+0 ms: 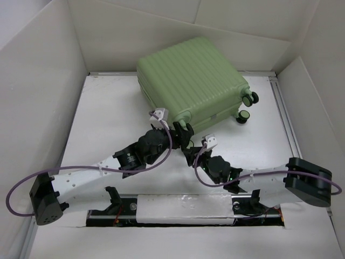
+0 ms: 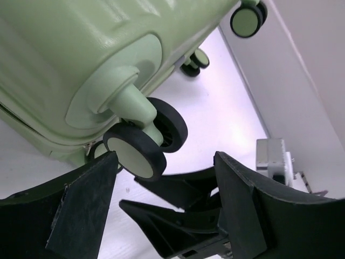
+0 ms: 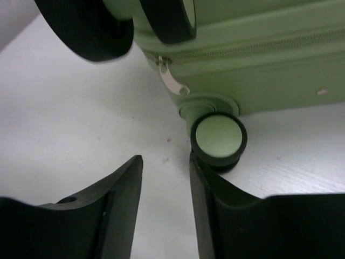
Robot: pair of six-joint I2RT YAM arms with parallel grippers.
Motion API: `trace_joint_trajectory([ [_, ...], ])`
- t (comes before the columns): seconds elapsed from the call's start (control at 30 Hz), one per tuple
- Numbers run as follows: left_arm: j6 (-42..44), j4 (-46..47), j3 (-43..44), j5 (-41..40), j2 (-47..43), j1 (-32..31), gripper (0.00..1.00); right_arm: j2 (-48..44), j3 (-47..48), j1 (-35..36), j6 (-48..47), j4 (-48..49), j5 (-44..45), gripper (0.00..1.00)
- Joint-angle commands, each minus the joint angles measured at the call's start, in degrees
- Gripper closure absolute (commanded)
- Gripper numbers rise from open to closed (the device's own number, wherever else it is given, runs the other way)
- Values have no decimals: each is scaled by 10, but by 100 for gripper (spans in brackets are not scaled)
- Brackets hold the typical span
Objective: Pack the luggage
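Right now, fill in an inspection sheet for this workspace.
Surface: white table.
Job's things: green suitcase, closed, lying flat at the far side.
Clutter: nothing seen.
Grippers: left gripper open wide, right gripper open narrowly; both empty, each close to a wheel of the suitcase.
Cables: a purple cable loops along each arm, away from the suitcase.
Surroundings: white panels on three sides.

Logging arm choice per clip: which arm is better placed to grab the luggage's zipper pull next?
Right, probably. The right gripper sits just short of the zipper pull on the luggage, jaws apart and empty. The left gripper faces a caster wheel instead.
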Motion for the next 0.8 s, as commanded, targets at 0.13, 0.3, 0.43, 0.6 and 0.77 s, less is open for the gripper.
trace_joint_trajectory([
  [0.13,-4,-74,64,34,26,1,38,71,31,6,-77,228,58,51],
  [0.3,-16,-94,84,13,32,10,39,122,66,6,-126,270,71,53],
  [0.43,-43,-107,101,99,50,75,42,169,97,6,-133,298,71,55],
  [0.6,-37,-44,68,198,43,134,46,214,122,6,-144,317,83,55],
  [0.77,-15,-43,82,234,61,139,48,244,127,6,-133,351,114,57],
])
